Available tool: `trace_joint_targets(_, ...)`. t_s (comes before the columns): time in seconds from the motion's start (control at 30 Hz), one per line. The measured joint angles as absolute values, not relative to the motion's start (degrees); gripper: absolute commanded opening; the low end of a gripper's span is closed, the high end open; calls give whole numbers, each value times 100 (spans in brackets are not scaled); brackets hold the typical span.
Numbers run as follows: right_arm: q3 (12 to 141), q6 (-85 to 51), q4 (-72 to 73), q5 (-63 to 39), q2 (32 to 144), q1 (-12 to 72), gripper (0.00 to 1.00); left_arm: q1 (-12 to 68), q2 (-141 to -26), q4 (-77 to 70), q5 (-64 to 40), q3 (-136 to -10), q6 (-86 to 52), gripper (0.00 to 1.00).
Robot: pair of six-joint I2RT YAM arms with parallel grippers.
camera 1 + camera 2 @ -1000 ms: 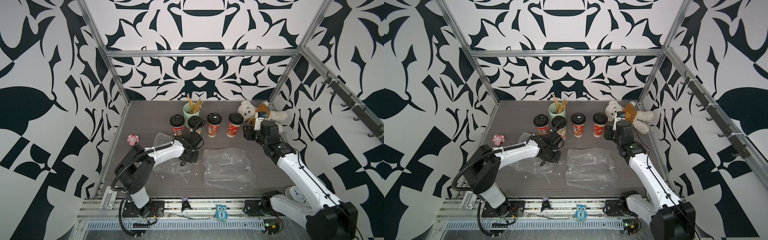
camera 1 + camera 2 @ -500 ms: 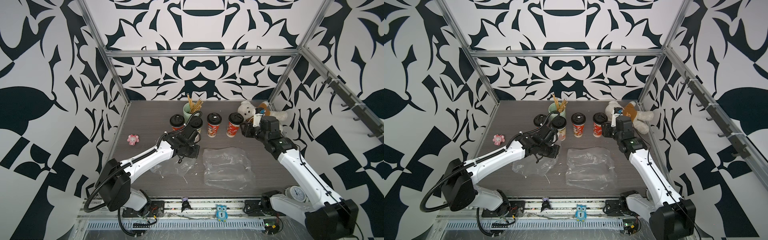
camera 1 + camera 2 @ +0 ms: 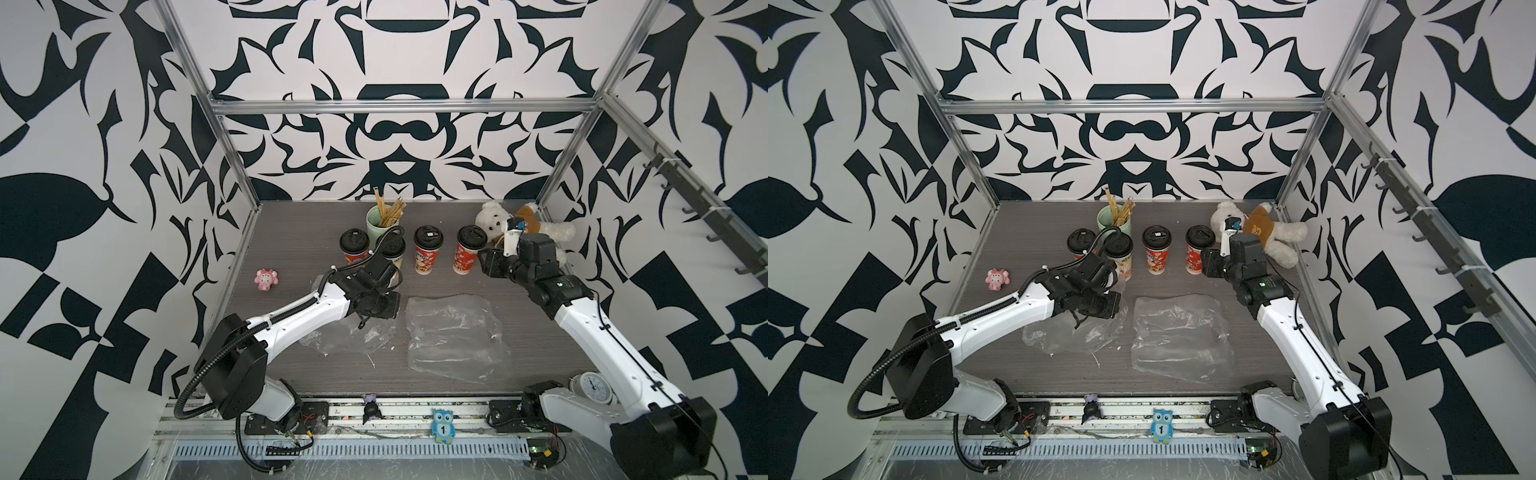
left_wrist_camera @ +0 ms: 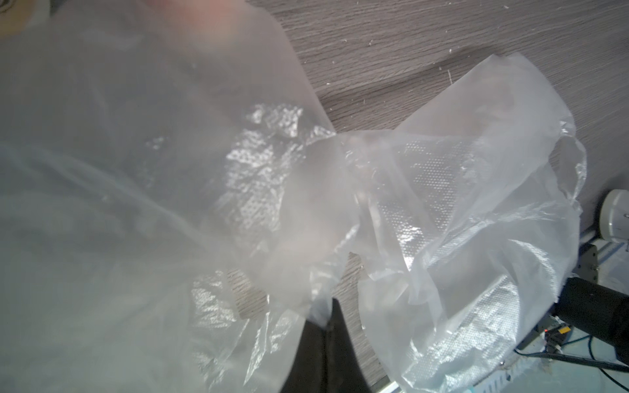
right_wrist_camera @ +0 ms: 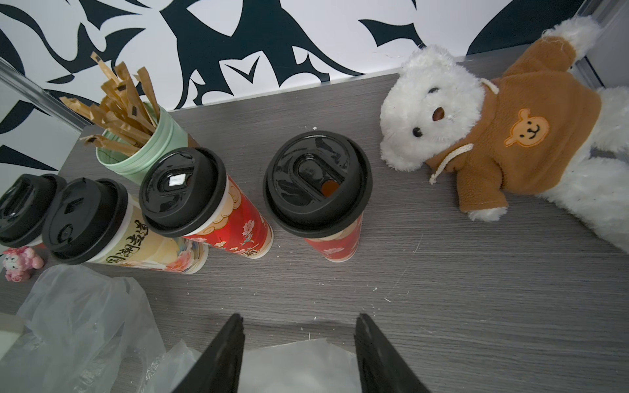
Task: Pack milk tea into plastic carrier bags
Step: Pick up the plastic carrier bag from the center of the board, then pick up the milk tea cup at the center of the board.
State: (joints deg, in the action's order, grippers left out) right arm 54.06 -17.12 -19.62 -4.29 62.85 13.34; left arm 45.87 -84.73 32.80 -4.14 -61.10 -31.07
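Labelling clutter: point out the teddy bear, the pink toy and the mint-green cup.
teddy bear [image 5: 429, 112]: right wrist view, face.
pink toy [image 3: 266, 280]: in a top view, body.
mint-green cup [image 5: 144, 158]: right wrist view, ribbed side.

Four tall black-lidded cups stand upright in a row just in front of the green cup; three are red, and the cream cup is nearest it. Farther forward lie two clear, crinkly bags: the flat bag spread out, and the crumpled bag beside it, partly raised.
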Motion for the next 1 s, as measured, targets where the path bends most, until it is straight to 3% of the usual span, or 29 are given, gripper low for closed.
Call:
trace_joint_targets(0.33,6910,-1214,-2711,-467,7334,1905,63,4379,-7898,3000,-775,-6034,-3369,0)
trace_joint_targets(0.4,7266,-1138,-2947,-497,7588,1944,70,4338,-7758,2939,-827,-6018,-3406,0)
trace_joint_targets(0.8,9417,-556,-4493,-134,9231,1826,80,4250,-7343,2698,-1031,-5822,-3566,0)
trace_joint_targets(1.0,9856,-392,-5043,73,9898,1540,88,4226,-7236,2530,-1162,-5822,-3618,0)
